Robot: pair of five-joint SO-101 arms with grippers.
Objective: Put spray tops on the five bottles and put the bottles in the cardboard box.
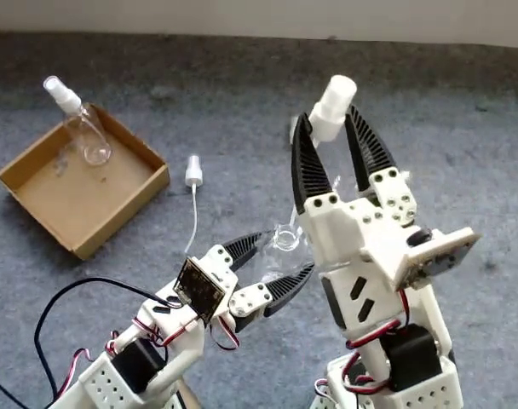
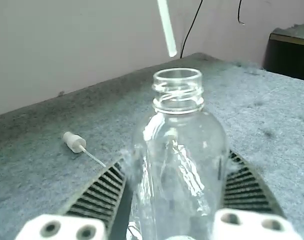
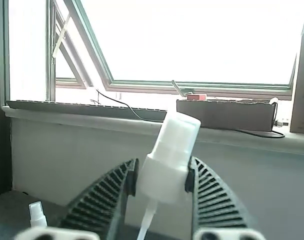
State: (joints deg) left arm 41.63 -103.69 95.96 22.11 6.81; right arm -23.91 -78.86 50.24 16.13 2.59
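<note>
My left gripper (image 1: 284, 254) is shut on a clear glass bottle (image 1: 283, 241) that stands upright with its threaded neck (image 2: 177, 90) uncapped; ribbed fingers (image 2: 97, 195) press both of its sides. Higher up, my right gripper (image 1: 329, 117) is shut on a white spray top (image 1: 334, 100), gripped at the collar (image 3: 163, 172). Its dip tube (image 2: 167, 27) hangs just above and a little behind the bottle mouth. A second spray top (image 1: 193, 170) lies loose on the carpet, its tube trailing toward the arms. Inside the cardboard box (image 1: 127, 213) leans a capped bottle (image 1: 89, 136).
The box sits at the far left on grey carpet. The loose spray top (image 2: 72, 141) lies between the box and my left gripper. A small white spray top (image 3: 37, 214) shows low in the right wrist view. Black cable runs beside the left arm's base (image 1: 50, 315).
</note>
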